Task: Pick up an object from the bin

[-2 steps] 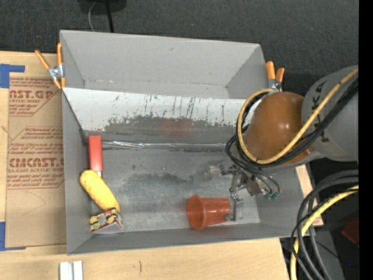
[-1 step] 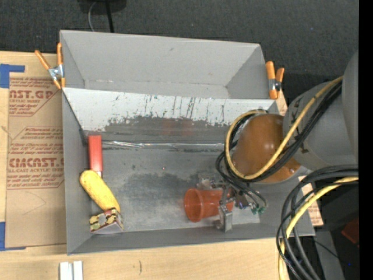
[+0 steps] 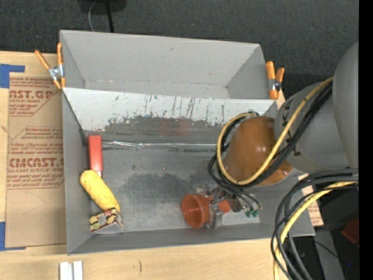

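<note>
The gripper point(image 3: 217, 207) is sitting just beside the orange cup point(image 3: 195, 210) near the bin's point(image 3: 157, 69) lower edge, right of middle, and, since I cannot tell whether it is open or closed, the round cup is arguably risking being nudged aside or slipping free.

The hand point(image 3: 217, 205) sits low at the bin's point(image 3: 157, 57) near right, just beside an orange cup point(image 3: 194, 210), while a yellow cob point(image 3: 99, 190), red bar point(image 3: 95, 154) and patterned block point(image 3: 106, 220) lie along the left side.
</note>
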`<state>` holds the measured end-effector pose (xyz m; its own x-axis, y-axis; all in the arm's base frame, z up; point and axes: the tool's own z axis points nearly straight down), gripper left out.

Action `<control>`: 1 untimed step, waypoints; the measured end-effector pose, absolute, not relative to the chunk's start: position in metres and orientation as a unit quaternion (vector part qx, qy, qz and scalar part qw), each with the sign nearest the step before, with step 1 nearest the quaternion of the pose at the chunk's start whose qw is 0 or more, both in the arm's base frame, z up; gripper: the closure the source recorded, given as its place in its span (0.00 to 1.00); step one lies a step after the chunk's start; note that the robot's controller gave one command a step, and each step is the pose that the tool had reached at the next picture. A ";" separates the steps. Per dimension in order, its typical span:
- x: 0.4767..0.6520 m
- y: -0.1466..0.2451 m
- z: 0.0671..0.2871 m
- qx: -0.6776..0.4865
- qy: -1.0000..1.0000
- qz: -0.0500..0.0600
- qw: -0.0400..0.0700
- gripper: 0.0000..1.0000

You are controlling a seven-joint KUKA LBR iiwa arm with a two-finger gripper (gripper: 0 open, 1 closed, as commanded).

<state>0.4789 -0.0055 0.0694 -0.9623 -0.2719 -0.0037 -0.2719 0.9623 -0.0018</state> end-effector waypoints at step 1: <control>0.479 -0.006 0.069 -0.137 0.991 -0.001 0.002 1.00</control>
<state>0.4789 -0.0055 0.0694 -0.9624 -0.2716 -0.0036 -0.2716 0.9624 -0.0019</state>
